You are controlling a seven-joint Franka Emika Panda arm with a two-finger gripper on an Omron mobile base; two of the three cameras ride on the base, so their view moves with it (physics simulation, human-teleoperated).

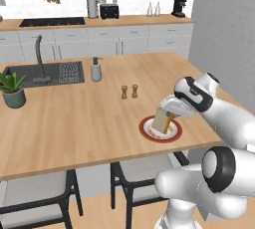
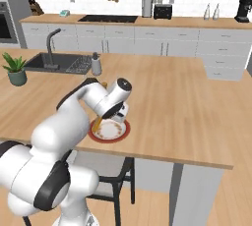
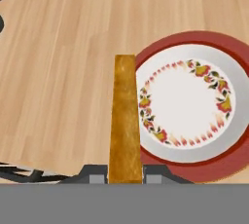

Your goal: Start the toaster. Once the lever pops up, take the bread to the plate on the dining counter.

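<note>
Far back on the rear worktop sits the toaster [image 1: 109, 11], so the toasting step looks done. The jaws are clamped on the bread [image 3: 125, 121], held edge-on over the plate [image 3: 221, 52] on the dining counter [image 1: 74, 118]; only release remains.

On the dining counter [image 1: 89, 118] you have the plate [image 1: 172, 134] near the front edge, with the bread [image 1: 161, 120] held on edge over its left part between the gripper [image 1: 168, 116] fingers. Behind the plate stand two shakers [image 1: 129, 92]. Further back and left, the soap dispenser [image 1: 96, 69] stands just right of the sink [image 1: 45, 72], and the potted plant [image 1: 13, 89] sits before the sink. The toaster [image 1: 109, 11] is on the back worktop, right of the hob [image 1: 52, 22], and the coffee machine [image 1: 179, 5] stands further right.
</note>
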